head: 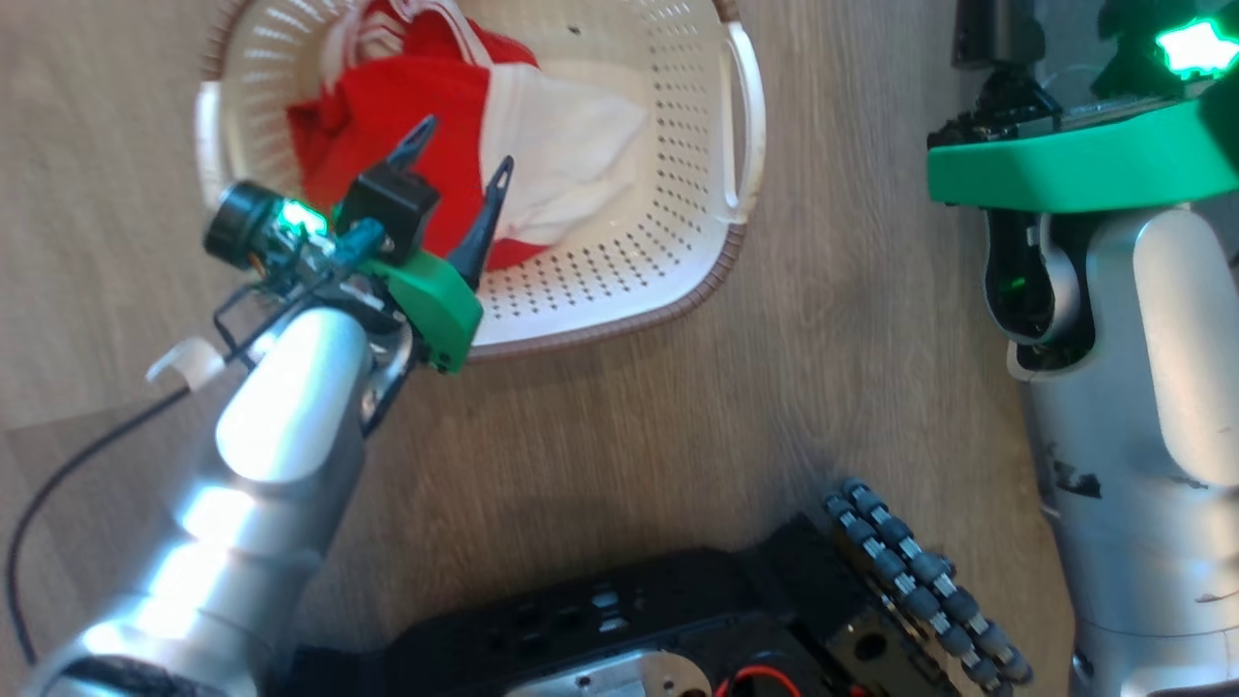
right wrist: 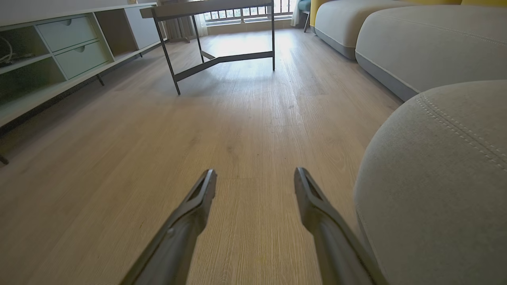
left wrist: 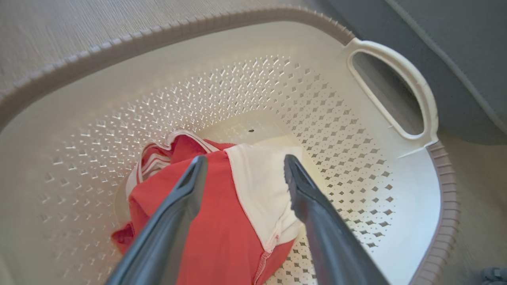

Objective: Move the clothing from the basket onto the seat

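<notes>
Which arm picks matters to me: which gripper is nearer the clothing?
Left. The left gripper hangs open over the clothing in the basket; the right gripper is away, beside the seat.

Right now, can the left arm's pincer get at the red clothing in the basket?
Probably yes: the left pincer hangs open just over the clothing in the basket, with nothing between them.

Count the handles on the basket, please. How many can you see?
2. The right handle is on the right side of the basket. The left handle is on the opposite side, just above the left gripper in the head view. None seems hidden.
</notes>
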You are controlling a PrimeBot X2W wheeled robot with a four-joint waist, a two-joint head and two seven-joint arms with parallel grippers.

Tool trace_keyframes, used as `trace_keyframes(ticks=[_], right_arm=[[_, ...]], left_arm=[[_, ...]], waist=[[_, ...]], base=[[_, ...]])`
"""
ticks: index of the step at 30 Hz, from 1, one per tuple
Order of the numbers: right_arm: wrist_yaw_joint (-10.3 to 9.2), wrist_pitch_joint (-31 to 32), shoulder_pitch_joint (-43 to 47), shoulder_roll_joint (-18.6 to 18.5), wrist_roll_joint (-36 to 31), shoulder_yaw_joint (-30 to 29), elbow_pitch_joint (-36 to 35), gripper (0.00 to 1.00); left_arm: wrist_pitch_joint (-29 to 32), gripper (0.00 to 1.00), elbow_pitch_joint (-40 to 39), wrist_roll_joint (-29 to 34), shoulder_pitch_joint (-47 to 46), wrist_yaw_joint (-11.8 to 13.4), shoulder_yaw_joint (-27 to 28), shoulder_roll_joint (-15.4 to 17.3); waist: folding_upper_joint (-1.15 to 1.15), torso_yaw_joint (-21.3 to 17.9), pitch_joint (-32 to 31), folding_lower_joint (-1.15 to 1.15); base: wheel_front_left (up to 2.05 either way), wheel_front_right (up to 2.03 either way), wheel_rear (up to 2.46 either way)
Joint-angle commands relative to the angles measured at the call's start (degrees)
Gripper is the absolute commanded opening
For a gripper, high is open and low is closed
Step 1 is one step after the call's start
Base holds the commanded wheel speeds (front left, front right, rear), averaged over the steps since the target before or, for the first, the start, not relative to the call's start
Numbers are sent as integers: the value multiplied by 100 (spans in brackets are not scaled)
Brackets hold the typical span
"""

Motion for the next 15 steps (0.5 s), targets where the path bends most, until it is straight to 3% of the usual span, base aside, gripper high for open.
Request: trace_keyframes(ticks=[1,9,15], right_arm=[[40,-27,118,51,47,102,-221,100],[40,-27,-73,51,312,303,-469,100],[40,-27,19,51,477,274,-498,100]], left_arm=[[-29,100,-58,-15,45,-34,61,143],[-27,100,959,3,-793,-35,-484,341],[-25,100,1660,220,-1368,-3,-739,292]], waist=[[0,-148,184,-1],[0,-491,598,-1],[0,-610,707,-1]], base=[[0,0,0],[0,0,0],[0,0,0]])
